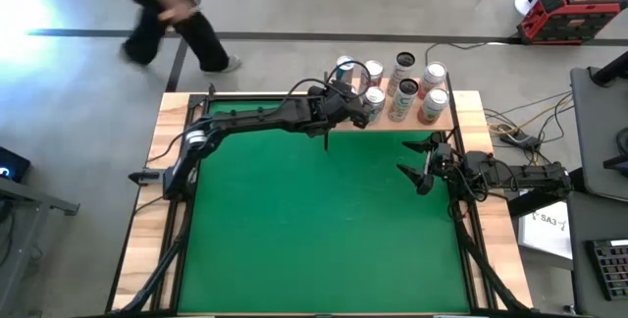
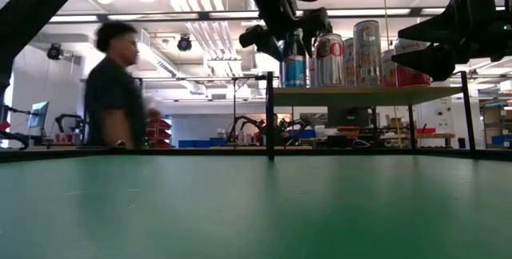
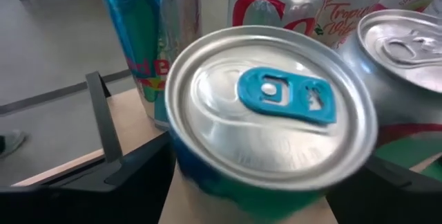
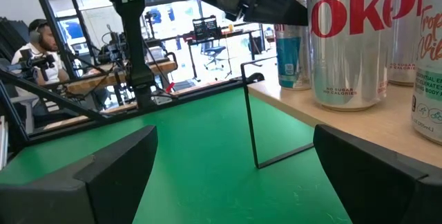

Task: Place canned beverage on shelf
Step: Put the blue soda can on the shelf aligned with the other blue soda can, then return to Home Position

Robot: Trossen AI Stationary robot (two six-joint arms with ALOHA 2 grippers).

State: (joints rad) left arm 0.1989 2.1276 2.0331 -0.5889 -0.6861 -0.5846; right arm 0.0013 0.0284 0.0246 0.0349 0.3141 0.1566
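A blue can with a blue pull tab stands upright on its base at the left end of the pale-wood shelf; it also shows in the high view and the low view. My left gripper reaches down at a slant from the table's left, open, one finger on each side of the can's body. My right gripper waits open at the table's right edge, level, just near of the shelf, nothing between its fingers.
Several other cans stand close together on the shelf to the right of and behind the blue one, among them a red-and-silver can. A thin black shelf post stands at the left corner. A person walks past beyond the far edge.
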